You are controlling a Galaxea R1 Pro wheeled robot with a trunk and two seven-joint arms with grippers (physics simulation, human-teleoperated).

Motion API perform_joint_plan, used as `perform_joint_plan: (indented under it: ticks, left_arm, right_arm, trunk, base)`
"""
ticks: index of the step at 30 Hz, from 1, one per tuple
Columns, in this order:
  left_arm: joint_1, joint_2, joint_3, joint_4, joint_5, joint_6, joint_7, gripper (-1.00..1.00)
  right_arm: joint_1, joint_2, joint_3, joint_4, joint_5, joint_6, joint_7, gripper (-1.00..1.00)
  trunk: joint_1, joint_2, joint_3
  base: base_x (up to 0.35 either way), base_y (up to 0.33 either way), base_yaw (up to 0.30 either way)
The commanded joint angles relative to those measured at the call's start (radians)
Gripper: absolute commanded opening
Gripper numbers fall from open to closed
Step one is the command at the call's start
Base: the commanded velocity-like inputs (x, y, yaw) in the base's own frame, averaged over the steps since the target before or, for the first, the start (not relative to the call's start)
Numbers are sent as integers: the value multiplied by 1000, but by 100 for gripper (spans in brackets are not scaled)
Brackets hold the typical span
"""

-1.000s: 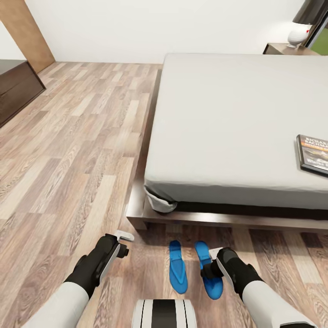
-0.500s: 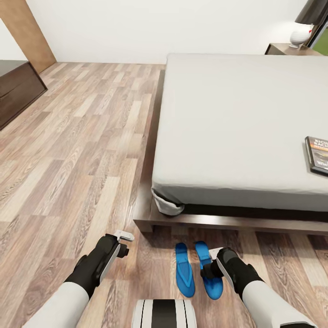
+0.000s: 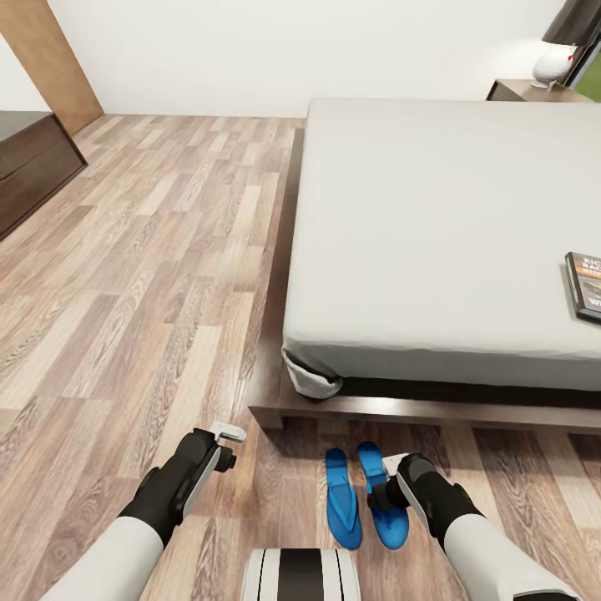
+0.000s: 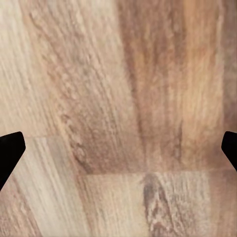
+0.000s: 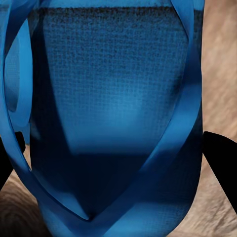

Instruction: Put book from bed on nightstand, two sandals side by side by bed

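Head view: the bed [image 3: 442, 234] is the landmark. The sandals [image 3: 343, 498], one on the plank floor [image 3: 150, 275] and one in the right gripper, are just off the bed's foot rail, near its corner, side by side, almost touching, long axes parallel. The book [image 3: 586, 285] sits on the mattress at the bed's near edge, cut by the frame edge, so only part of the cover shows. A nightstand [image 3: 534, 90] stands beyond the bed's far corner w/ a white lamp [image 3: 553, 63] on top.

Right gripper [image 3: 386, 484] holds the outer sandal [image 5: 113, 123]. In the right wrist view the fingertips [image 5: 220, 163] sit wide apart at the sides, w/ the blue sole and its strap between them; jaws are closed on the sole's side edges. Left gripper [image 3: 229, 442] is off to the side, nearer to the bed corner than the sandals; left wrist view has the tips [image 4: 10, 150] at the far edges over bare planks, so open & empty.

Handling, as a guess: sandals look light, flat, flexible foam, strap soft. Best hold is prob. across the narrow sole edges or under the strap; not fragile. Book is thin and stiffish, lying flat, so prob. needs a pinch at the edge overhanging nothing, tricky.

Hidden: the outer sandal's middle is behind the right gripper, and the bed's headboard side is out of frame.
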Motion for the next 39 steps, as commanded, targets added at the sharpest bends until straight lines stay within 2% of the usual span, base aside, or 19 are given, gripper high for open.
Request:
perform_joint_plan:
  ticks: [1, 20, 25, 30, 34, 36, 39]
  left_arm:
    - [0, 0, -2, -1, -4, 5, 1, 100]
    - [0, 0, 1, -1, -4, 15, 13, 100]
    - [0, -1, 7, 0, -4, 30, 16, 100]
    - [0, -1, 11, 0, -4, 46, 17, 100]
    - [0, -1, 12, -1, -4, 57, 17, 100]
    - [0, -1, 13, -4, -3, 80, 17, 100]
    - [0, -1, 13, -6, -3, 94, 17, 100]
  right_arm:
    - [0, 0, 2, -2, 11, 4, 7, -100]
    - [0, 0, 2, -2, 11, 4, 7, -100]
    - [0, 0, 1, -2, 12, 4, 7, -100]
    - [0, 0, -1, -3, 12, 3, 6, -100]
    - [0, -1, -1, -8, 12, -25, 7, -100]
    - [0, -1, -2, -11, 12, -70, 6, -100]
    - [0, -2, -3, -12, 12, -90, 4, -100]
  trunk:
    - [0, 0, -1]
    - [0, 0, -1]
    - [2, -1, -20]
    - [2, -1, -20]
    - [2, -1, -20]
    - [2, -1, -20]
    - [3, -2, -32]
  base:
    - [2, 3, 0]
    - [0, 0, 0]
    - [0, 0, 0]
    - [0, 0, 0]
    - [0, 0, 0]
    - [0, 0, 0]
    - [0, 0, 0]
